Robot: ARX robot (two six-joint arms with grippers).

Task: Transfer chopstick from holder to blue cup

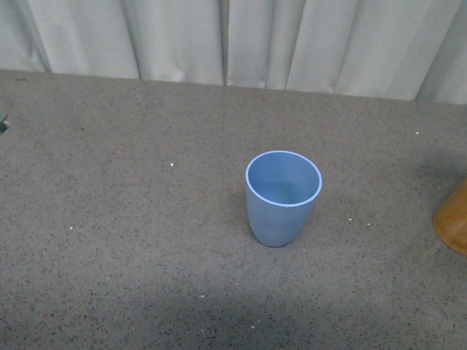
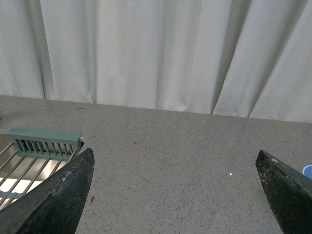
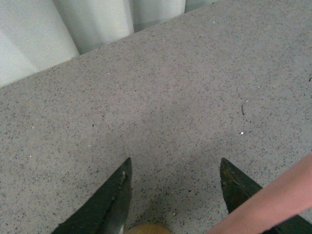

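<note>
Chopstick [image 3: 278,197] slants past the spread right claw [image 3: 175,159] — left claw [image 2: 174,152] spread too — blue cup [image 1: 283,197] upright, empty.

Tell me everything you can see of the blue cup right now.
The blue cup is a small pale-blue tumbler, matte and plastic-looking, with a lighter rim, no handle and sides tapering to a rounded base. It stands upright on the speckled grey table, mouth open, with nothing visible inside. Only the table touches it; the holder sits apart, further right.
</note>
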